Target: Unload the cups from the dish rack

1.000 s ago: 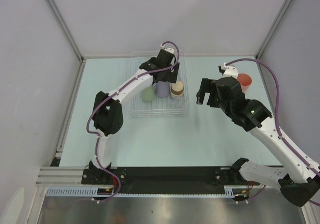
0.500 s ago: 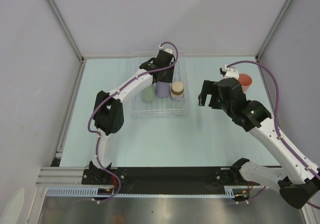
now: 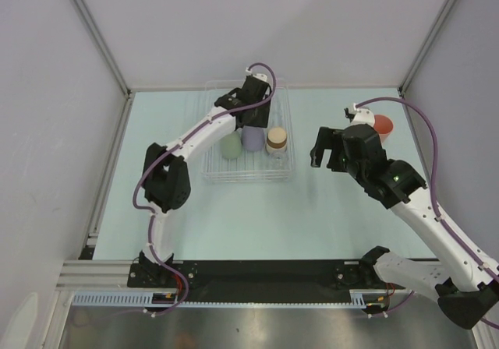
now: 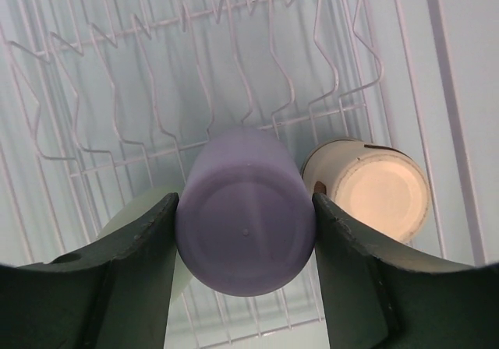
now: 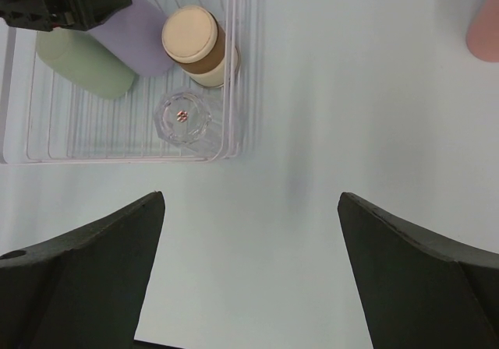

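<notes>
Lavender cup (image 4: 245, 224) grasped in rack (image 3: 218, 174); release pending.
Top: left gripper (image 3: 253, 125) in rack at 12 o'clock; pink cup (image 3: 382, 124) out at 2. Left wrist: fingers (image 4: 132, 271) clamp lavender cup; next, likely a release. Right wrist: right gripper (image 5: 251, 201) spread, empty.

No text, label, brand or number I can read, nothing legible on the lavender plastic tumbler (image 4: 245, 232), nor on the clear ribbed plastic rack (image 5: 101, 131).
</notes>
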You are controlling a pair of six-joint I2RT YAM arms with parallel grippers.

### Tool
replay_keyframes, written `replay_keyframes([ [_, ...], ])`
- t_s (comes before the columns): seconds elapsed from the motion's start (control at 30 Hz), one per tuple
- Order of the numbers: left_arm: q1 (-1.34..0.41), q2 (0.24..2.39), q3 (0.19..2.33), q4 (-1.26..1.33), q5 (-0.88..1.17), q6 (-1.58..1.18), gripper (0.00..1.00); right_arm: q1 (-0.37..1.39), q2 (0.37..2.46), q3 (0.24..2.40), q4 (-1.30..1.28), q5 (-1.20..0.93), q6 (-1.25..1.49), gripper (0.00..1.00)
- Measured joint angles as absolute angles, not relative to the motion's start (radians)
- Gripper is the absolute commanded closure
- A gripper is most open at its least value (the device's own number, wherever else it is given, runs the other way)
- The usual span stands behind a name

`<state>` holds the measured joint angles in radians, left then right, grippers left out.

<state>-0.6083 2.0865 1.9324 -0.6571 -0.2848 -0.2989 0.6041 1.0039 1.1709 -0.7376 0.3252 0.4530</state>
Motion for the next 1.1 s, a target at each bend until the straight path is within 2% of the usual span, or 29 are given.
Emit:
replay_keyframes([
  [0.2, -0.608, 1.993, 1.99, -0.69, -0.272, -0.303, 1.0, 0.592, 1.001, 1.171, -0.728, 0.332, 0.467, 0.0],
  [0.4, -0.607, 1.761, 1.928, -0.626, -0.152, -0.352, 0.99, 0.501, 1.007, 1.168, -0.715, 0.288, 0.553, 0.04],
  [0.53, -0.6, 1.538, 1.709, -0.481, 0.01, -0.419, 1.0, 0.423, 1.007, 1.14, -0.662, 0.216, 0.608, 0.06],
  [0.67, -0.592, 1.367, 1.48, -0.327, 0.181, -0.499, 1.0, 0.419, 1.003, 1.118, -0.591, 0.143, 0.618, 0.05],
  [1.1, -0.496, 1.107, 0.891, 0.193, 0.51, -0.843, 1.0, 0.403, 0.953, 1.045, -0.275, -0.12, 0.67, 0.04],
])
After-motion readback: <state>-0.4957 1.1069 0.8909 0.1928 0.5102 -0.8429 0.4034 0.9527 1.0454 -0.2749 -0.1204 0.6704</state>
